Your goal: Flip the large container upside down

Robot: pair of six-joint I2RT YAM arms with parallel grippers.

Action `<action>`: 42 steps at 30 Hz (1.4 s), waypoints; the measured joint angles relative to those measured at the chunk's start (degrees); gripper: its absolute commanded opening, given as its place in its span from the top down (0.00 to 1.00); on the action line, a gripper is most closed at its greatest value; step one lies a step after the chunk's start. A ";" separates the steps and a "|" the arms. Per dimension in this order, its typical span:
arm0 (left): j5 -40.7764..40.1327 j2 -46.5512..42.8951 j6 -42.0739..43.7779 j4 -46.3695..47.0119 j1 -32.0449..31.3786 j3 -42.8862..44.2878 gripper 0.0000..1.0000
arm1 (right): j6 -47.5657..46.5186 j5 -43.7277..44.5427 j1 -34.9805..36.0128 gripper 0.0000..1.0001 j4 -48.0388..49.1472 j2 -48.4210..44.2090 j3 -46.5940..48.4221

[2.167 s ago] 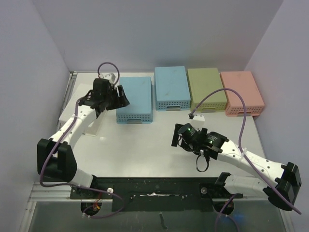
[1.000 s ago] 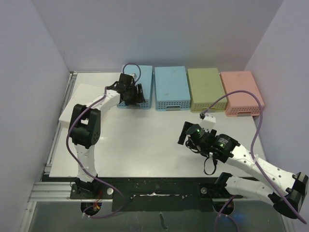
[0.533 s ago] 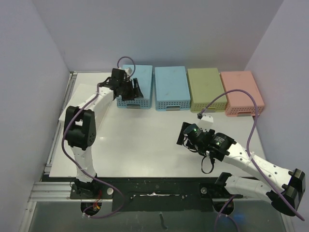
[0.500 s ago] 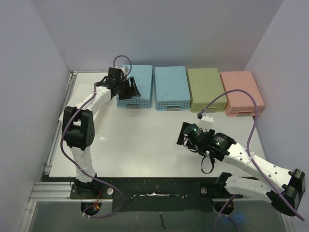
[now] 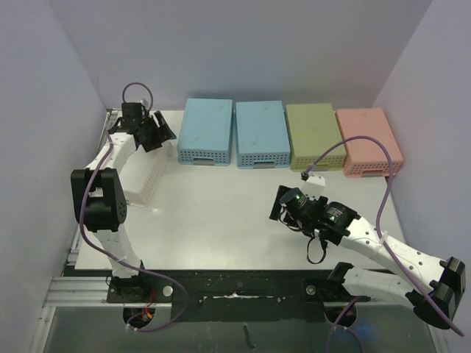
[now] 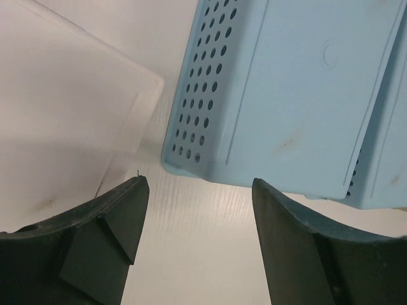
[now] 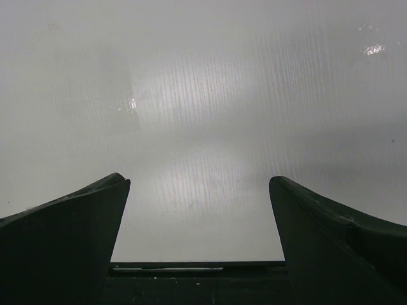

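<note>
Top external view is showing the white table (image 5: pixel 221 228), the biggest thing here. Next in size is the large white container (image 5: pixel 151 180). It is lying at the far left of the table, partly under the left arm. Its wall with holes is facing the middle of the table. In the left wrist view its smooth flat face (image 6: pixel 63 108) is pointing up, so it is looking bottom-up to me, but I cannot be sure.

Four smaller boxes are sitting in a row along the back: a blue box (image 5: pixel 206 140) just beside the container, a second blue box (image 5: pixel 261 132), a green box (image 5: pixel 315 134) and a pink box (image 5: pixel 368 140). All four are showing flat bottoms.

The left gripper (image 5: pixel 153 135) is hanging over the container's back corner, likely because that is where it works on it. Its fingers are wide apart and holding nothing.

The right gripper (image 5: pixel 282 205) is waiting well apart from the container, over bare table, likely to stay out of the way. Its fingers are spread too, with nothing between them.
</note>
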 measured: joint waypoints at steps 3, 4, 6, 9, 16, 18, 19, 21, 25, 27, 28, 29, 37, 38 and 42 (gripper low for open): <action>2.25 1.05 0.13 1.01 0.87 0.33 0.35 | -0.26 0.00 0.00 0.01 0.02 0.00 0.00; 3.06 1.81 0.22 1.25 0.96 0.61 0.35 | -0.35 0.00 -0.02 0.01 0.02 0.00 0.00; 4.76 3.72 0.76 1.53 0.63 1.18 0.35 | -0.42 0.00 -0.02 0.01 0.02 0.02 0.00; 6.71 6.25 2.01 1.36 -1.33 1.51 0.35 | -0.48 -0.02 -0.07 0.01 0.11 0.35 0.00; 7.87 5.66 3.91 0.59 -5.42 0.96 0.35 | -1.01 -0.42 -0.11 0.01 0.52 2.27 0.00; 6.58 2.43 4.07 -0.07 -5.03 -1.07 0.35 | -1.16 -0.50 -0.20 0.01 0.57 2.58 0.00; 5.70 -0.20 4.02 -0.17 -4.52 -2.91 0.35 | -1.29 -0.63 -0.33 0.01 0.68 2.69 0.00; 3.72 -6.88 3.32 -0.74 -2.86 -7.21 0.35 | -1.60 -0.70 -0.50 0.01 1.11 2.89 0.00; -0.63 -20.96 0.02 -1.73 2.36 -15.41 0.35 | -2.73 -1.09 -0.96 0.01 2.36 4.39 0.22; -3.43 -28.24 -2.34 -2.19 5.99 -19.98 0.35 | -3.32 -1.55 -1.22 0.01 3.08 5.77 0.48; -4.90 -31.45 -3.56 -2.71 7.56 -22.03 0.35 | -3.69 -1.84 -1.31 0.01 3.48 6.45 0.61; -6.14 -33.97 -4.55 -3.30 8.59 -23.63 0.35 | -3.93 -2.14 -1.46 0.01 3.91 7.08 0.74; -10.54 -42.29 -7.85 -7.02 8.74 -31.10 0.37 | -5.42 -3.23 -1.62 0.02 5.09 8.68 1.86; -10.71 -43.19 -7.69 -7.10 8.17 -32.02 0.36 | -5.42 -3.19 -1.62 0.02 5.07 8.68 2.10; -13.81 -47.87 -7.37 -9.31 1.55 -33.97 0.36 | -4.74 -1.55 -1.95 0.02 2.91 8.68 4.07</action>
